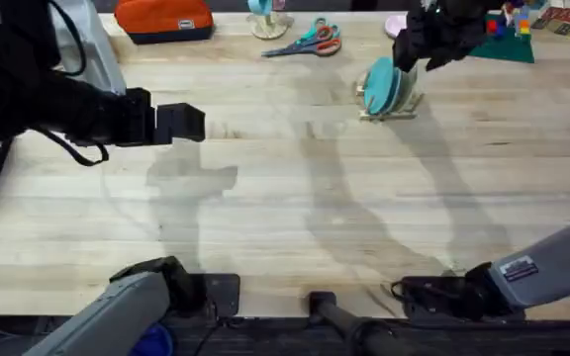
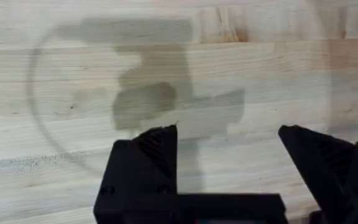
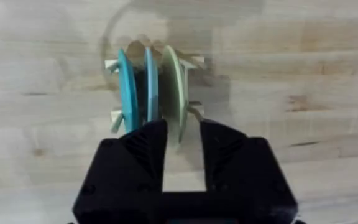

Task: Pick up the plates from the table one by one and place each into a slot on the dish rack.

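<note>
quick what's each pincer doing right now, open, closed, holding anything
Left pincer: open, holding nothing, above bare table.
Right pincer: open around the cream plate's edge, plate standing in the dish rack.

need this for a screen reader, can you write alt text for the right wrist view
Three plates stand on edge in a small wooden dish rack on a pale wooden table: two teal plates side by side and a cream plate next to them. The right gripper, black, sits just in front of the cream plate with a narrow gap between its fingers.
</note>
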Robot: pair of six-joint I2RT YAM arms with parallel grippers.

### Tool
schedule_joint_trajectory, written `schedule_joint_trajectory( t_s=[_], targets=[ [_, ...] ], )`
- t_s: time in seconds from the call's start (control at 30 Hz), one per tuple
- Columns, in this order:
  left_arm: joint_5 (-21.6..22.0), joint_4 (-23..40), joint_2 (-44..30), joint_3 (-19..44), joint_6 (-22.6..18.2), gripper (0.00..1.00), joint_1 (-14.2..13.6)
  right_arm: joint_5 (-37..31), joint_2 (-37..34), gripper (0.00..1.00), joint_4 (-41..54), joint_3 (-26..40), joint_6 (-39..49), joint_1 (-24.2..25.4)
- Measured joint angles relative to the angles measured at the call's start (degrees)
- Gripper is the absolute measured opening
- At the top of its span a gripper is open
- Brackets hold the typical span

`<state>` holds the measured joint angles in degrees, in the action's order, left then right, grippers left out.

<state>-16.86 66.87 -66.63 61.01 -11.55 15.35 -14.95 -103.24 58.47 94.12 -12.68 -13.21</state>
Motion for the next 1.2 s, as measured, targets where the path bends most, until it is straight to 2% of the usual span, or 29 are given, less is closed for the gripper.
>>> schedule_joint_trajectory(
  t_s=[0.17,0.33,0.73,0.83,0.93,1.2],
  targets=[
    [0.00,0.00,0.00,0.00,0.00,0.995,0.00,0.01,1.19,0.590,5.22,2.52,0.57,-0.11],
    [0.00,0.00,0.00,0.00,0.00,0.995,0.00,0.03,5.51,0.710,7.35,3.85,0.81,-0.46],
    [0.00,0.00,0.00,0.00,0.00,0.995,0.00,0.06,18.18,0.750,12.60,4.26,2.55,-2.39],
    [0.00,0.00,0.00,0.00,0.00,0.995,0.00,0.13,21.14,0.832,13.96,4.29,2.77,-2.94],
    [0.00,0.00,0.00,0.00,0.00,0.995,0.00,0.23,23.96,0.980,15.61,4.31,2.92,-3.53],
    [0.00,0.00,0.00,0.00,0.00,0.995,0.00,0.25,30.18,0.991,22.61,4.33,2.89,-4.04]
  ],
)
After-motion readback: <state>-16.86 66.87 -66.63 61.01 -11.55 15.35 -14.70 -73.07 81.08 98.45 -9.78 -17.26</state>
